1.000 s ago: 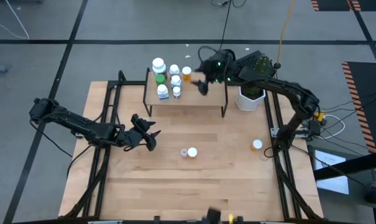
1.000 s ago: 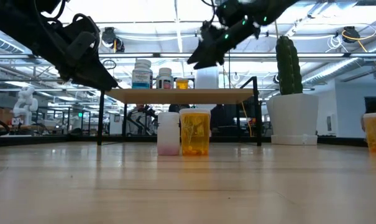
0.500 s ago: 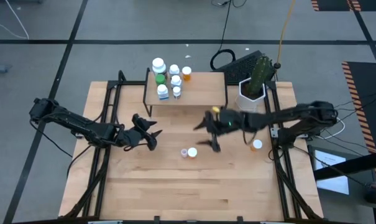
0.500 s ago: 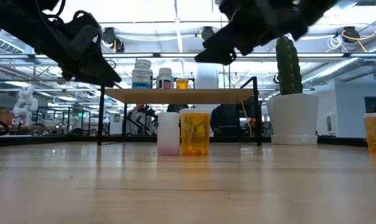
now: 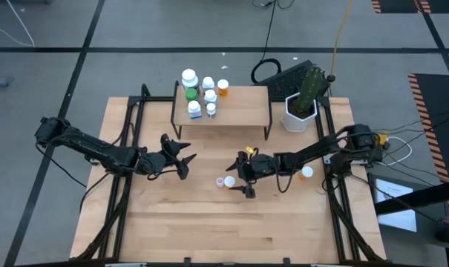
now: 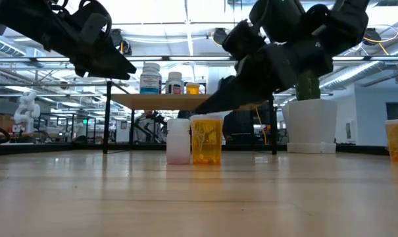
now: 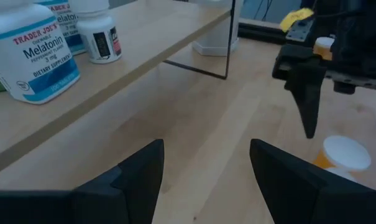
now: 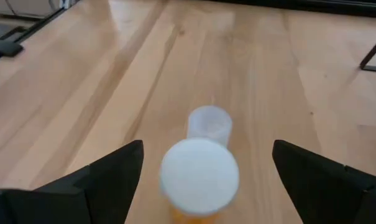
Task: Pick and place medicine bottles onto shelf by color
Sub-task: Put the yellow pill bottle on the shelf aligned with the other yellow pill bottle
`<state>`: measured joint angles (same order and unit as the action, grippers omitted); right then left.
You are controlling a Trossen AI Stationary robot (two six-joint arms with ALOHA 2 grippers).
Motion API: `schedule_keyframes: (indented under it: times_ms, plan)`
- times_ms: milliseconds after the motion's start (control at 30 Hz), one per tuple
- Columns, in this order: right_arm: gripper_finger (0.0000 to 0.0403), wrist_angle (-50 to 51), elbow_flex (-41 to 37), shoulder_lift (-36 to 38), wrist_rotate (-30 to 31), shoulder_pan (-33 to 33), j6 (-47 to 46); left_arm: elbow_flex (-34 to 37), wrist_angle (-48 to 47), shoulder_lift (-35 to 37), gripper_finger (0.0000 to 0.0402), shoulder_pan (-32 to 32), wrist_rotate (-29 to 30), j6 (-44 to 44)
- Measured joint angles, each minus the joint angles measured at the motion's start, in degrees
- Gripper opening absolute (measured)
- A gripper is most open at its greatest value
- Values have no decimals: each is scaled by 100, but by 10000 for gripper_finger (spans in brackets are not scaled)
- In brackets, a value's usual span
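From above, we see the right gripper (image 5: 246, 171) spread wide just beside the orange bottle (image 5: 229, 181), well in front of the shelf (image 5: 239, 107); the left gripper (image 5: 178, 154), also spread, waits nearby.

At table height, the smooth cylinders touch; we judge a finger could topple the pale bottle (image 6: 178, 141).

The right wrist shows the round white cap (image 8: 199, 175) between its fingers.
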<state>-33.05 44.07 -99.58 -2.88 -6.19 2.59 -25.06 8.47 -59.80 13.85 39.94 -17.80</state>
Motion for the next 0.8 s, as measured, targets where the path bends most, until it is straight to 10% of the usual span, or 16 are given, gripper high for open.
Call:
schedule_keyframes:
  times_ms: [300,800]
  plan:
    - [337,-16,4,-305,-19,1,-188,0,-13,-288,241,0,2,-31]
    - [197,-30,11,-319,-52,21,-91,0,149,-519,241,0,2,-44]
